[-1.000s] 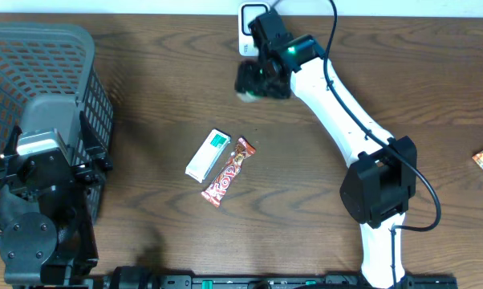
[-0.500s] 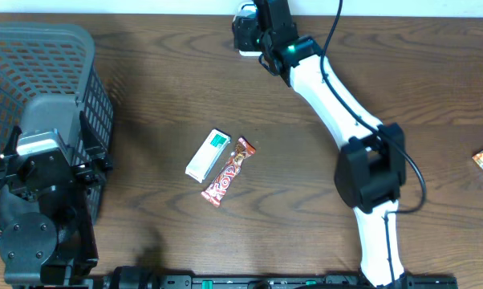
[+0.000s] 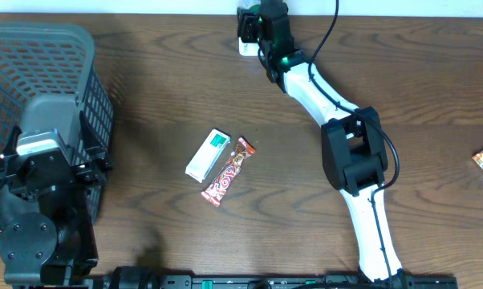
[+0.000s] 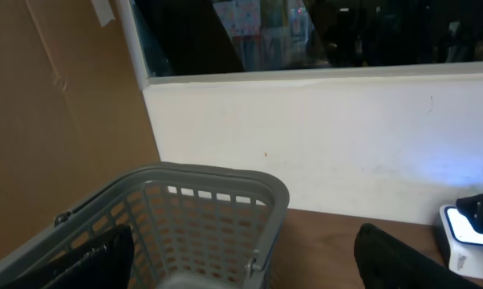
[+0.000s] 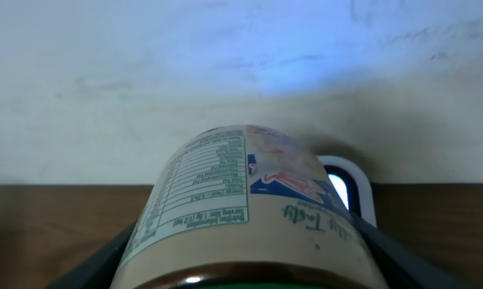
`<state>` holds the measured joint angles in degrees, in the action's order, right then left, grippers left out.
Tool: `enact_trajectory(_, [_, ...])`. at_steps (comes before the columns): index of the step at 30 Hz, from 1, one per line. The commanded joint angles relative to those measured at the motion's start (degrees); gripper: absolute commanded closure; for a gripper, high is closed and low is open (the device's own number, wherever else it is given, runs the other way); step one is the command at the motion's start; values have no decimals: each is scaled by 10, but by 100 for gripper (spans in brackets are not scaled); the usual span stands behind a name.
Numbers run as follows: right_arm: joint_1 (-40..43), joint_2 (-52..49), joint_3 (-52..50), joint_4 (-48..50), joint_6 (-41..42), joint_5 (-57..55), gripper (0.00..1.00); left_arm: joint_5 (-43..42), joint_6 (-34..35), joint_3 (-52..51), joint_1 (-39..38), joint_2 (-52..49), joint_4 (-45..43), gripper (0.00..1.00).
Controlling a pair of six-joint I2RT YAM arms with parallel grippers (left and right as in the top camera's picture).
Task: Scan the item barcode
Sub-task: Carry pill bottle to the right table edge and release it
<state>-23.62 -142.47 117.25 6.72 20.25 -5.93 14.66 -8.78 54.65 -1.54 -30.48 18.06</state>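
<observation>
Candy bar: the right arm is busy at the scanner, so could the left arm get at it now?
Probably yes: the candy bar lies on bare table with the white box between it and the left arm, whose jaws stand open and empty. Only the white box lies close beside it.

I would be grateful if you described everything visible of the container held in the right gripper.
The container is a rounded jar or bottle with a pale, glossy wrap label. A nutrition table is printed on its left side, and a red and blue picture with green script is on the right. A green edge, perhaps its lid, shows at the near end. The right gripper clamps it between dark fingers, one on each side, in front of the white scanner, whose lit window shows just behind it.
</observation>
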Motion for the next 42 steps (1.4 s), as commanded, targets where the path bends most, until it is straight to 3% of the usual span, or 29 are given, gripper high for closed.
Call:
enact_trajectory(1, [3, 8, 10, 18, -10, -26, 54, -5, 5, -2, 3, 2, -1, 13])
enact_trajectory(5, [7, 15, 11, -5, -9, -26, 54, -5, 5, -2, 3, 2, -1, 13])
enact_trajectory(8, [9, 45, 11, -79, -6, -31, 56, -5, 5, -2, 3, 2, -1, 13])
enact_trajectory(19, [104, 243, 11, -582, 22, -139, 55, -5, 5, -2, 3, 2, -1, 13])
enact_trajectory(26, [281, 243, 10, -791, 84, -81, 53, -5, 5, -2, 3, 2, -1, 13])
enact_trajectory(32, [405, 222, 8, -803, 91, 38, 55, -5, 5, -2, 3, 2, -1, 13])
enact_trajectory(42, [520, 162, 8, -829, 128, 50, 55, -5, 5, -2, 3, 2, -1, 13])
